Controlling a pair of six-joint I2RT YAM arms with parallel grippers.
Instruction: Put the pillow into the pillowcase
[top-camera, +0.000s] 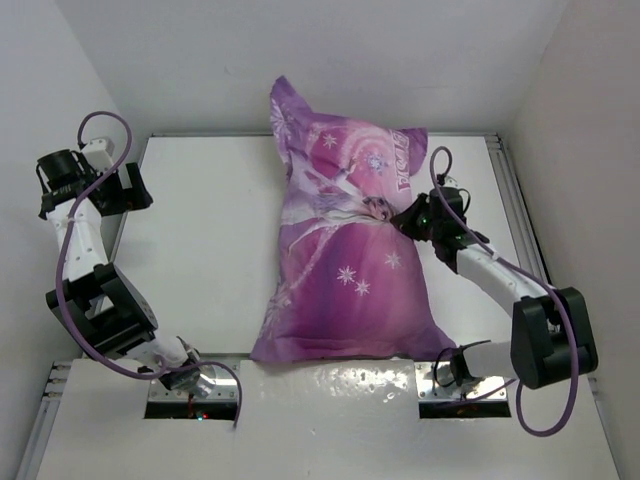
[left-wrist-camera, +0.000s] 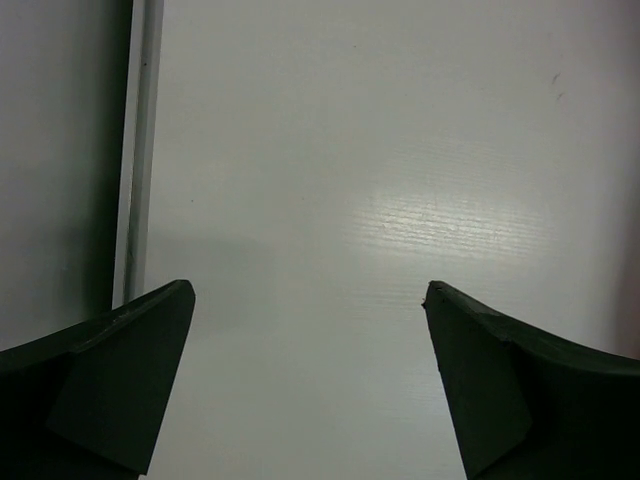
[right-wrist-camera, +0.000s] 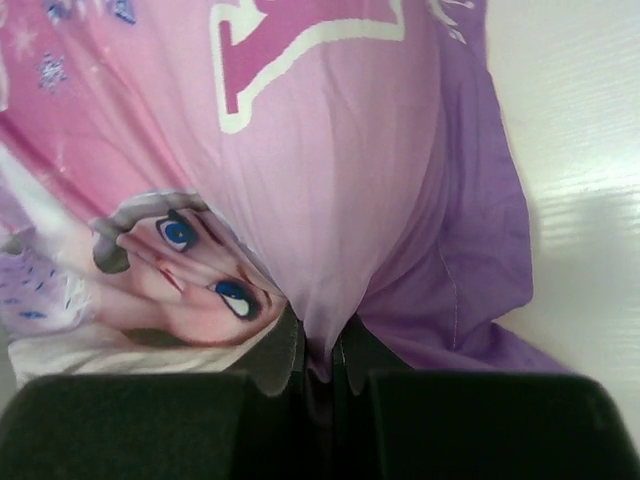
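Right claw (right-wrist-camera: 320, 352) is clenched on a thin fold of the pillowcase (top-camera: 345, 270), which lies puffed full mid-surface (top-camera: 200, 260). The pillow is not visible, and I judge it is inside. Left claw (left-wrist-camera: 310, 300) hangs released, well apart. Risk: the pinch takes only fabric, so a pull may slip or tug the case back off.

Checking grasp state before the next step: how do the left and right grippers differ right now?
The left gripper has jaws wide apart and holds nothing; the right gripper is shut, pinching a fold of the pillowcase. The left one hovers over bare table near its left edge; the right one sits at the pillowcase's right side. Both have dark fingers.
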